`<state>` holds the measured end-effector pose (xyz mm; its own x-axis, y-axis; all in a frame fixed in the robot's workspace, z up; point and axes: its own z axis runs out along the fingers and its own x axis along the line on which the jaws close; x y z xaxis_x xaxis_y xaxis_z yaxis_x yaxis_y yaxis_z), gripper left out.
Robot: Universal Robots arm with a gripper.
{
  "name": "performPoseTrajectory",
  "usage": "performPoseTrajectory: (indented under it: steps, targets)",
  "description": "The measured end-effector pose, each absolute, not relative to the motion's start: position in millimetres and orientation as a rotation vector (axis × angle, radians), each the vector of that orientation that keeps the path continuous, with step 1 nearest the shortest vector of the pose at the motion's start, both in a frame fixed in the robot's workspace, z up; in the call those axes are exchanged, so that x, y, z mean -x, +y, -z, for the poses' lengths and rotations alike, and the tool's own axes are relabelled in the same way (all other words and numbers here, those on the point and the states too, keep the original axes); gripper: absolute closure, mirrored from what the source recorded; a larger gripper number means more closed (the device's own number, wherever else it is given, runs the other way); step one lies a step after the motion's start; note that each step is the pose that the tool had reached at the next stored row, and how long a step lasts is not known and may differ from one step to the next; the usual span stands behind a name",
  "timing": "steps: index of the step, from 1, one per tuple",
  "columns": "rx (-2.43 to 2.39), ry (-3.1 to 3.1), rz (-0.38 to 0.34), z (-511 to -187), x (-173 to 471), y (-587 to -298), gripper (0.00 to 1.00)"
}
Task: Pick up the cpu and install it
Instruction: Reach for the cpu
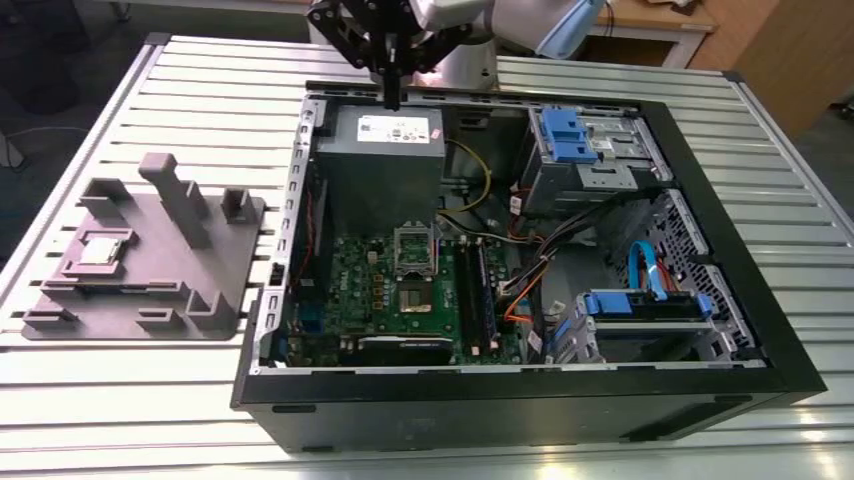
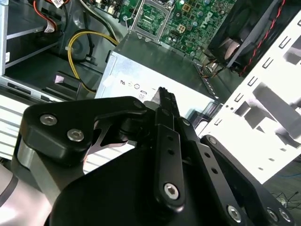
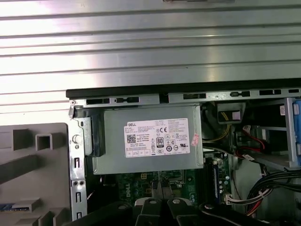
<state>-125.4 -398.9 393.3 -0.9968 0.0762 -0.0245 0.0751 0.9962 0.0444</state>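
The cpu (image 1: 104, 247), a small square chip with a silvery top, lies in a recess of the grey plastic fixture (image 1: 200, 290) on the exterior view's left, outside the computer case. My gripper (image 1: 392, 97) hangs over the far edge of the case, above the grey power supply (image 1: 384, 135), far from the cpu. Its black fingers (image 2: 163, 100) are pressed together with nothing between them. The green motherboard (image 1: 387, 300) lies in the case with its dark socket (image 1: 415, 293) open and the socket frame (image 2: 153, 16) tilted up.
The open black case (image 1: 747, 300) holds blue drive brackets (image 1: 571, 135), loose cables (image 1: 534, 270) and a fan (image 2: 244, 33). The case and fixture rest on a slatted metal table (image 1: 107, 120). The fixture has upright posts (image 1: 180, 195) near the cpu.
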Motion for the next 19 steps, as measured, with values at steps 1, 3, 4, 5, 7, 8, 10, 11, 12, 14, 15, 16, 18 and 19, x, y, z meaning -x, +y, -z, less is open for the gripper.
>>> performPoseTrajectory:
  steps: [1, 3, 4, 5, 7, 8, 10, 11, 12, 14, 15, 16, 18, 19]
  targets:
    - [-0.118, 3.112, -0.068, -393.3, 126.1, -398.9, 0.90]
    - [-0.118, 3.112, -0.068, -393.3, 127.7, -399.0, 0.90]
    - [-0.118, 3.112, -0.068, -393.3, 128.5, -398.9, 0.90]
    - [-0.118, 3.112, -0.068, -393.3, 129.1, -398.9, 0.90]
    - [-0.118, 3.113, -0.068, -393.4, 131.0, -399.0, 0.90]
    - [-0.118, 3.112, -0.068, -393.3, 132.0, -399.0, 0.90]
    - [-0.118, 3.112, -0.068, -393.3, 134.1, -398.9, 0.90]
    - [-0.118, 3.112, -0.068, -393.3, 135.3, -398.9, 0.90]
    - [-0.118, 3.113, -0.068, -393.3, 136.5, -398.9, 0.90]
    - [-0.118, 3.112, -0.068, -393.3, 138.6, -398.9, 0.90]
    - [-0.118, 3.113, -0.068, -393.3, 139.8, -398.9, 0.90]
    - [-0.118, 3.113, -0.068, -393.3, 141.0, -398.9, 0.90]
    - [-0.118, 3.112, -0.068, -393.3, 143.0, -398.9, 0.90]
    - [-0.118, 3.112, -0.068, -393.3, 144.1, -398.9, 0.90]
